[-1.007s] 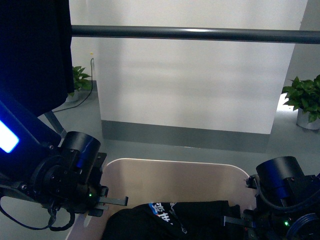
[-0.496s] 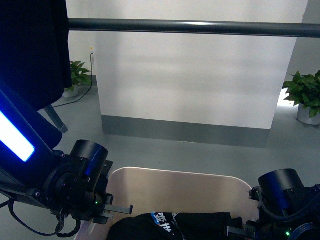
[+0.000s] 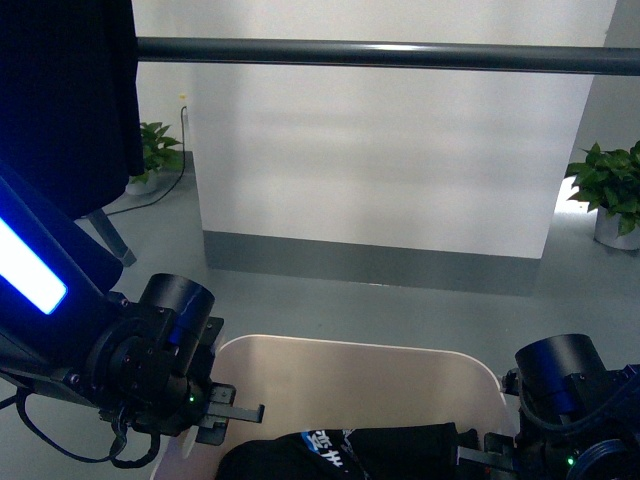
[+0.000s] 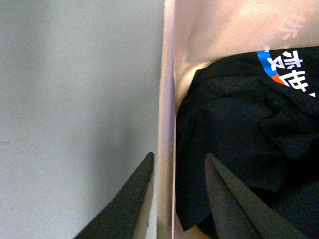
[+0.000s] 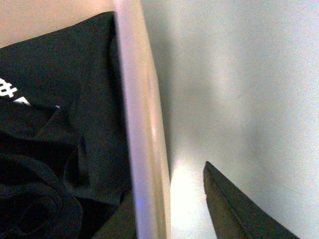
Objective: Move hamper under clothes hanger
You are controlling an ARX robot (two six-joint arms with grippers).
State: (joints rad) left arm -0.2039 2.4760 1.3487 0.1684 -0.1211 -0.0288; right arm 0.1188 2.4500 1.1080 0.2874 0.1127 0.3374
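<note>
Both arms are down low and reaching in toward the middle of the front view. The left gripper (image 3: 240, 410) sits at lower left and the right gripper (image 3: 483, 457) at lower right, one at each side wall of the hamper (image 3: 350, 348).

In the left wrist shot, the two dark fingers (image 4: 124, 204) straddle the beige rim. One is outside over the grey floor (image 4: 75, 99) with its tip right at the rim edge. The other is inside, over the clothes, with a sliver of gap. So the jaws are partly spread around the wall, and I can't see them actually pinching it.

It's much the same on the right wrist. One finger (image 5: 234, 209) is outside with a clear strip of floor between it and the rim, and the other is tucked in on the clothes side. Those jaws are also spread and nothing is clamped.

The hamper is at the bottom centre of the front frame. Inside is a crumpled black garment (image 3: 400, 450) with a white and blue print (image 3: 325, 440), bunched toward the near end, and the far end shows bare beige.

The clothes hanger (image 3: 380, 52) has its bar running straight across the top of the frame, with a black T-shirt (image 3: 60, 90) hanging at upper left. Can't tell if the hamper is directly beneath the bar.
</note>
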